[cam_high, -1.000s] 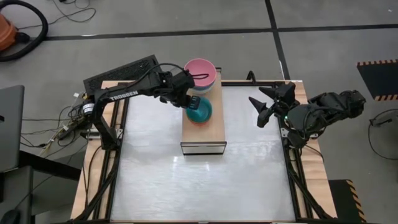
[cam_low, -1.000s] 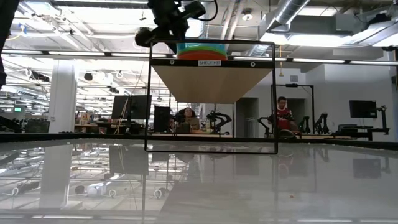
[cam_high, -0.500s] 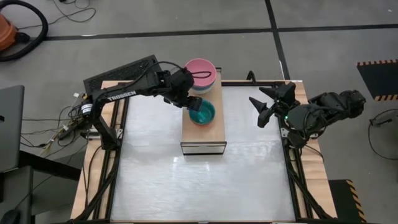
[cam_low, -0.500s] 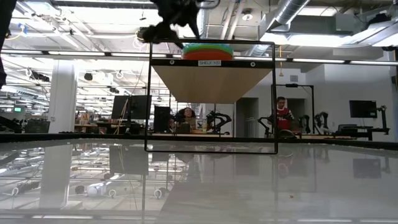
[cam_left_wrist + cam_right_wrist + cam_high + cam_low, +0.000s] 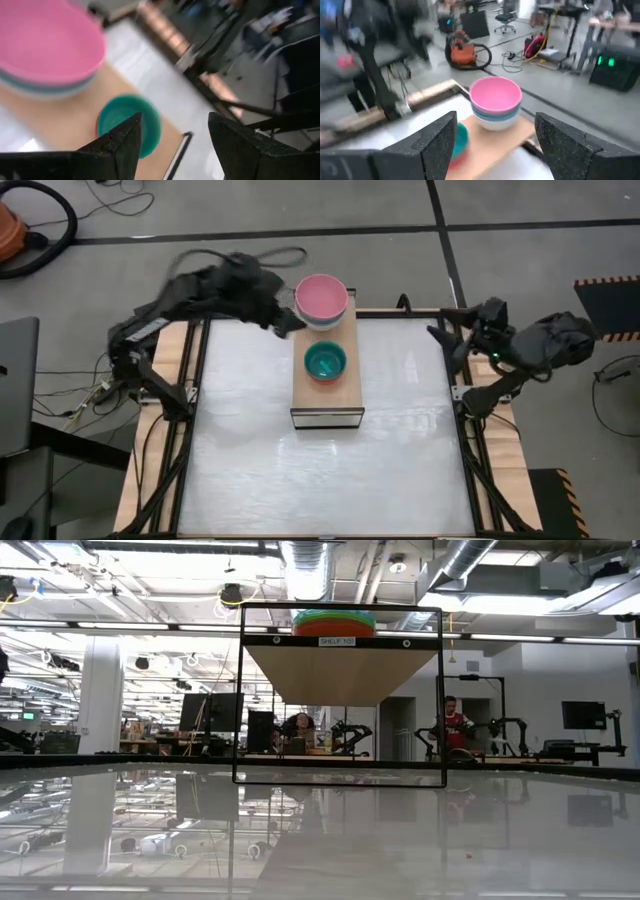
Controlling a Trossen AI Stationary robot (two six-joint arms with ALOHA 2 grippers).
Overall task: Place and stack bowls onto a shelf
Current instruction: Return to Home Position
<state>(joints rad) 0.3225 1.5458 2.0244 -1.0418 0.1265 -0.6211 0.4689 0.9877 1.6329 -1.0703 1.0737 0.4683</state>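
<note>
Left gripper point(image 5: 288, 322) hangs w/ fingers point(image 5: 120, 145) spread wide, nothing between them, touching nothing. Just beside its tips: pink-topped bowl stack point(image 5: 322, 298) on shelf point(image 5: 326, 398). Teal-topped stack point(image 5: 325, 362) sits a bit nearer the front on same shelf, apart from the pink one. Right gripper point(image 5: 452, 330) waits well apart across table point(image 5: 330, 480), also spread, empty. Bowls look like light, stiff, smooth plastic, prob. slippery, not fragile. If you regrip, pinch a rim, one finger inside, one outside. Nested bowls may lift together.
</note>
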